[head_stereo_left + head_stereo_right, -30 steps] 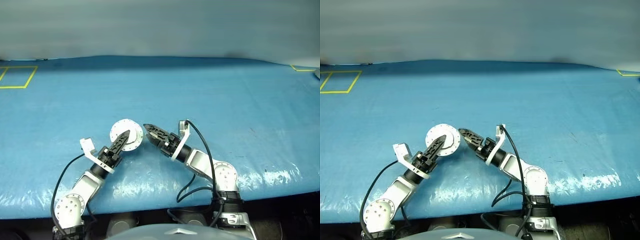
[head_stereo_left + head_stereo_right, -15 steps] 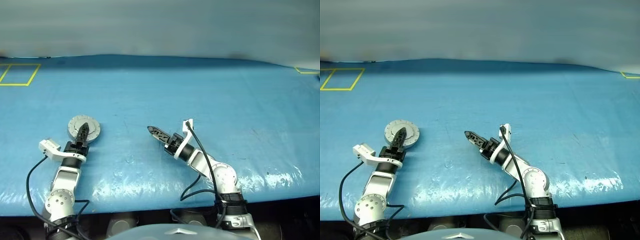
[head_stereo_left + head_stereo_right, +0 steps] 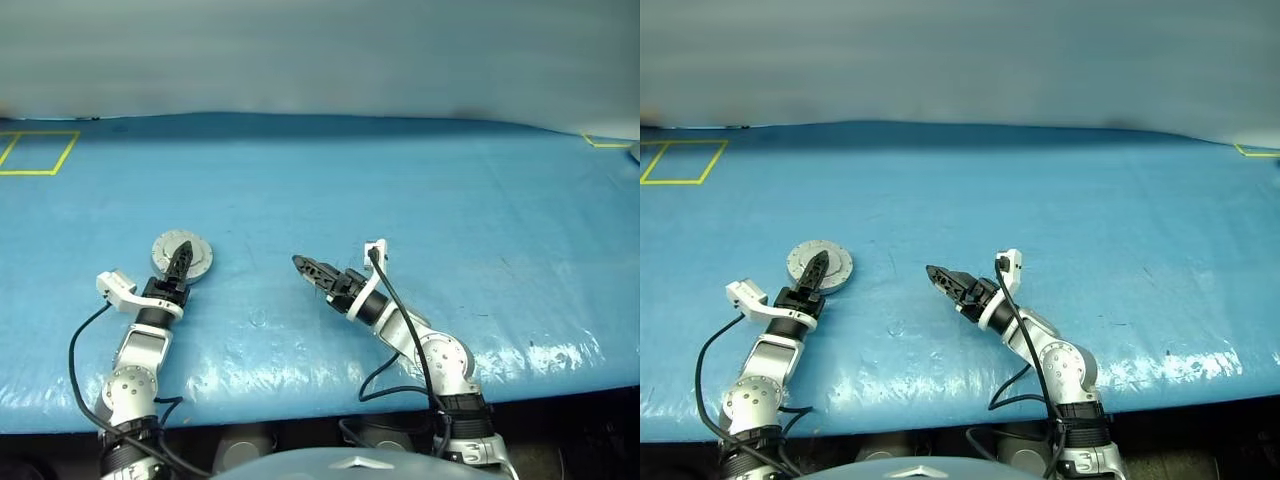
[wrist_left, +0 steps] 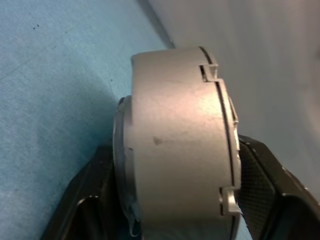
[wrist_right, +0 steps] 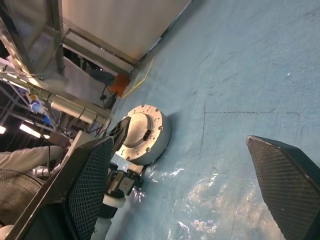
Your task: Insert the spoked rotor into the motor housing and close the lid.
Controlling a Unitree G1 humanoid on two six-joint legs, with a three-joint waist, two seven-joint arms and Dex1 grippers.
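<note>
Since a sec ago we've swung the left gripper (image 3: 181, 262) out to the left w/ the motor housing (image 3: 182, 256), lid (image 5: 145, 131) already on; it's now down on the blue table (image 3: 400, 180), near-left. Fingers bracket it loosely, looks like we're letting go. Right gripper (image 3: 310, 269) pulled back at centre, spread wide, empty. Assembly prob. done, just retract.

You have wide free room on the blue counter (image 3: 420, 180). The only obstacle is the housing (image 3: 182, 255) at the left, with the left claw (image 3: 181, 258) around it. The open right claw (image 3: 305, 266) stands well apart.
</note>
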